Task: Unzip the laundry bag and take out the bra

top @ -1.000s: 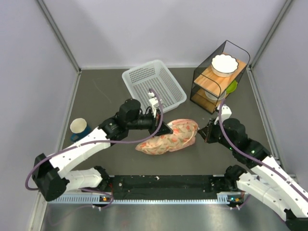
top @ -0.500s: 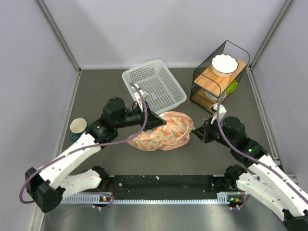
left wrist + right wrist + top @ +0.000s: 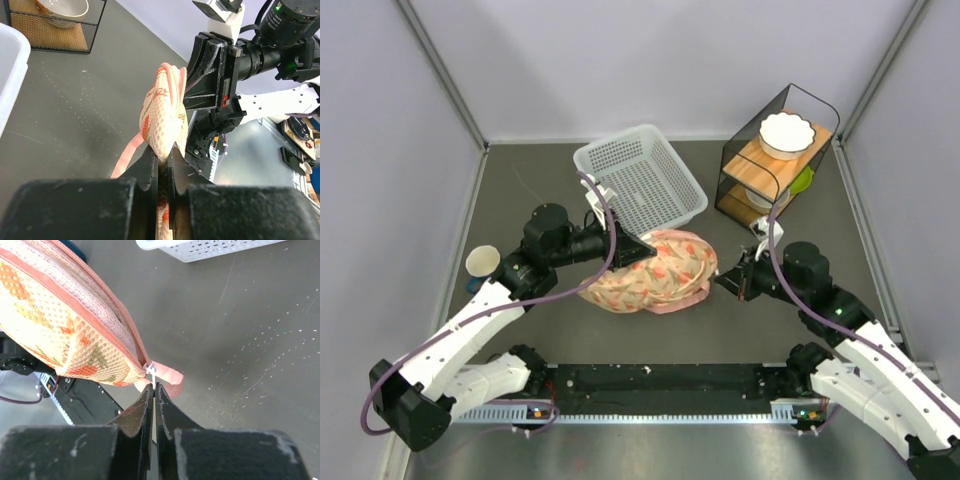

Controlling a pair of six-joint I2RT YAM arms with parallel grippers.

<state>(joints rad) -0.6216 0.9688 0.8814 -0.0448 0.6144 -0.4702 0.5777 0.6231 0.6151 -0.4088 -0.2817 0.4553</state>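
Top external view: laundry bag (image 3: 650, 272) near mid-worktop, strung between both hands. Long axis runs roughly 9 to 3 o'clock, with the 3 o'clock end tipped slightly toward 2. Patterned side faces up. Pink trim shows along the 5 o'clock edge.

Left hand (image 3: 638, 250) comes in from 9 o'clock. Its fingers are pinched narrow on the bag's upper edge, at about 11 o'clock of the bag's middle. In the left wrist view the fabric is clamped between both fingers and the bag stands on edge, its far end pointing at the right arm. Cannot tell whether the underside touches the worktop (image 3: 550, 190).

Right hand (image 3: 725, 283) sits at the bag's 3 o'clock tip. In the right wrist view its fingers are pressed together on the small white zip pull (image 3: 151, 371), just beside a pink tab (image 3: 169, 375). The zip line runs from the pull toward 11 o'clock and looks closed along the visible stretch.

Surroundings: white basket (image 3: 640, 180) at 12 o'clock, just beside the bag. Wire rack (image 3: 775, 165) at 1 o'clock with a white bowl (image 3: 787, 133) on top. Cup (image 3: 483, 262) at 9 o'clock, well apart.
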